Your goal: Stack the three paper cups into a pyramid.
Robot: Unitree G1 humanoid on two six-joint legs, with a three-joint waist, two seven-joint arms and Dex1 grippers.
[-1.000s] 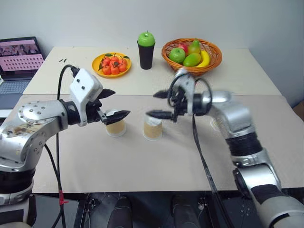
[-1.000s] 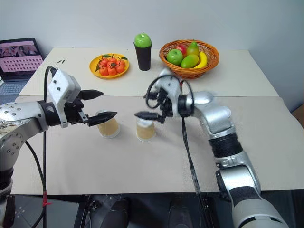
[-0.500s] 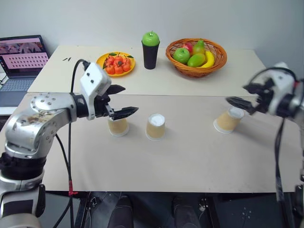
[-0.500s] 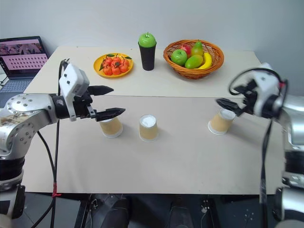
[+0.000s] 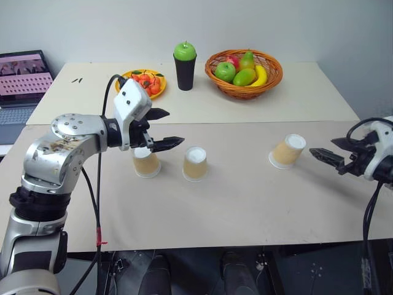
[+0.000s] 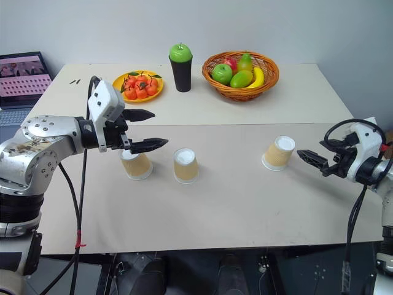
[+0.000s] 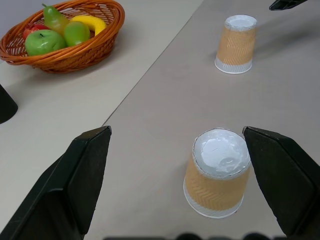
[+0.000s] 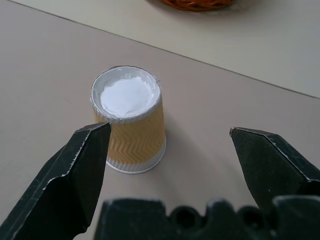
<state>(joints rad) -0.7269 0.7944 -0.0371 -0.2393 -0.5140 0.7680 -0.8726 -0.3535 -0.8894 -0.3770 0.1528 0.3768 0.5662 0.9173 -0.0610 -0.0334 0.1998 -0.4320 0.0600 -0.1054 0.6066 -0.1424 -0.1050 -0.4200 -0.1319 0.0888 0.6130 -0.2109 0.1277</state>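
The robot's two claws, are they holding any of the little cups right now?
No, nothing is held. The left gripper is open above the left cup, and the right gripper is open beside the right cup, not touching it.

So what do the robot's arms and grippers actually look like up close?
Both arms are silver metal with rounded joint housings and black ribbed sections. The left gripper sits on a white boxy wrist block; the right gripper on a white wrist. Each has two black, pointed fingers. Black cables loop loosely along both arms.
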